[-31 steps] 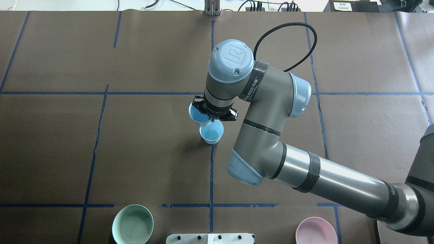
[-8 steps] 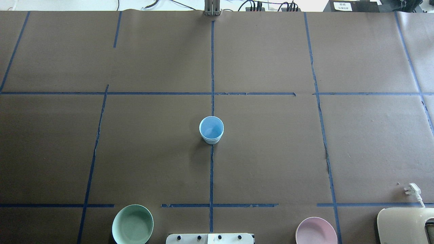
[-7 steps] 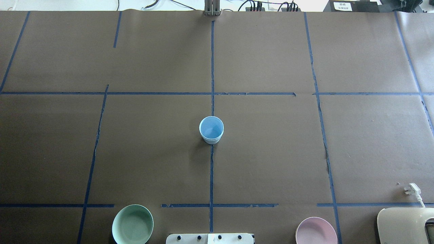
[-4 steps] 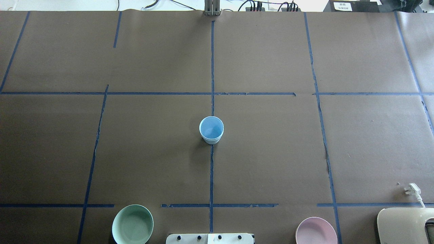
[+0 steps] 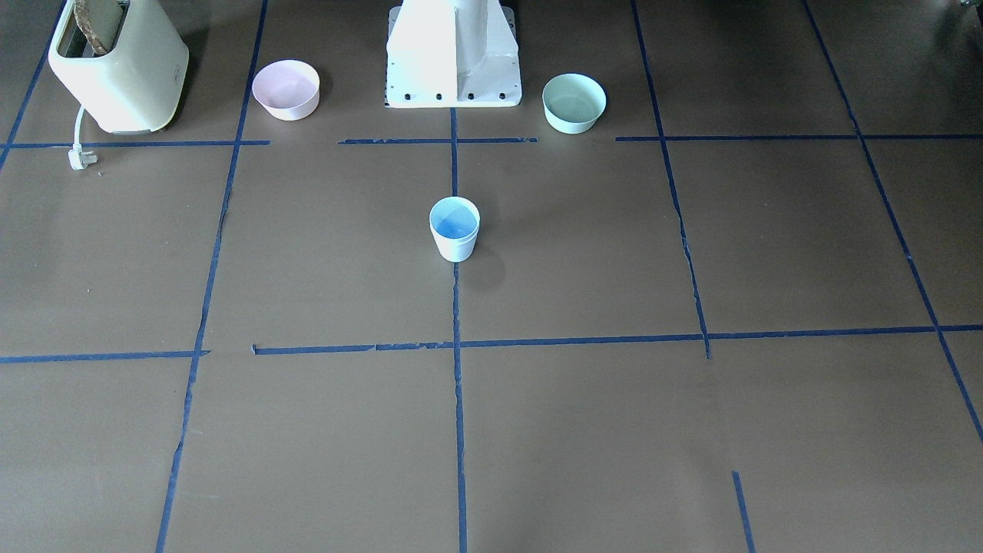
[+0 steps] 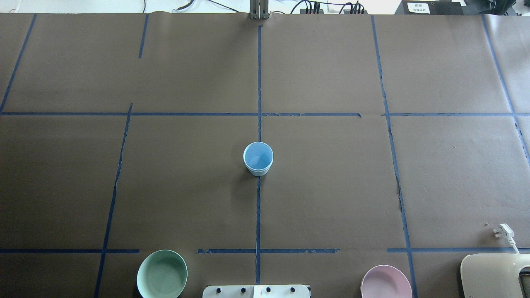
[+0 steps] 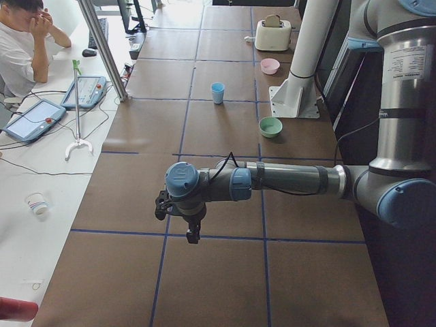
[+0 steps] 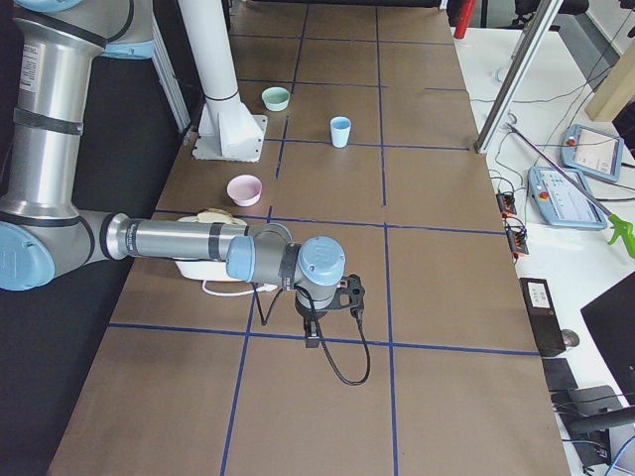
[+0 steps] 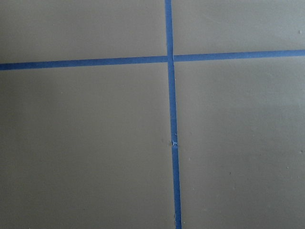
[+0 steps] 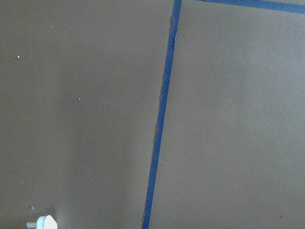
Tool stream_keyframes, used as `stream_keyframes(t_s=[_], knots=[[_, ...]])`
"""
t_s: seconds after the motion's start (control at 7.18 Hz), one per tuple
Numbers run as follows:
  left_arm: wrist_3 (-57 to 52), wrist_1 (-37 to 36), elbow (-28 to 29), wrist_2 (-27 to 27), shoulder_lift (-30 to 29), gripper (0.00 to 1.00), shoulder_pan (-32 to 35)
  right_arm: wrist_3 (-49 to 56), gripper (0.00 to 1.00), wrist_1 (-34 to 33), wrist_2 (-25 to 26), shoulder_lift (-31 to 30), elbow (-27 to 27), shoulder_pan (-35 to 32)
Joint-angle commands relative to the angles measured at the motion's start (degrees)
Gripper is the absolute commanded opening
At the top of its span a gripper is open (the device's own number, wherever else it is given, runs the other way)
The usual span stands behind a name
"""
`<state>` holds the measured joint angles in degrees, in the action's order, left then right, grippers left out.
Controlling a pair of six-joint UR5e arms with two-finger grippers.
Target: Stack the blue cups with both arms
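**A:** The blue cups (image 6: 258,158) stand upright at mid-table, right on the centre tape line (image 6: 258,207). Only 1 outline shows. I read that as 1 cup nested in the other, but no view shows 2 rims clearly.

**B:** It's a sensible spot, since it looks like either arm could reach it. Where are the claws?

**A:** Both are well away from the cups. The left gripper (image 7: 193,231) points down over the table's (image 6: 331,186) left end, and the right gripper (image 8: 312,335) does the same at the far right end. Each shows only in a side view, and the wrist cameras catch just paper, tape and a bit of the white plug. So I cannot tell whether the claws are wide or narrow. Nothing seems to hang from either.

**B:** To me that looks like a finished stack. What else is around?

**A:** There's a mint-green bowl (image 6: 162,274) and a pink bowl (image 6: 386,282) either side of the white pedestal (image 5: 453,54). A cream toaster (image 5: 117,65) sits beyond the pink bowl, with its plug (image 5: 79,159) lying loose. None of them are near the cups. An operator (image 7: 20,41) sits off the table.
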<state>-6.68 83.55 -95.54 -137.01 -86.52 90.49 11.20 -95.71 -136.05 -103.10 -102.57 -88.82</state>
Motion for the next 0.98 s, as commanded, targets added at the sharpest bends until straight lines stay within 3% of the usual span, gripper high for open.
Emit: stream_keyframes(t_s=[0.0,0.84], knots=[[-0.2,0.0,-0.3,0.2,0.4,1.0,0.0,0.1,1.0,0.0,-0.1,0.0,-0.1,0.0],[-0.2,0.1,-1.4,0.1,2.7,1.0,0.0,0.1,1.0,0.1,-0.2,0.1,-0.1,0.0]])
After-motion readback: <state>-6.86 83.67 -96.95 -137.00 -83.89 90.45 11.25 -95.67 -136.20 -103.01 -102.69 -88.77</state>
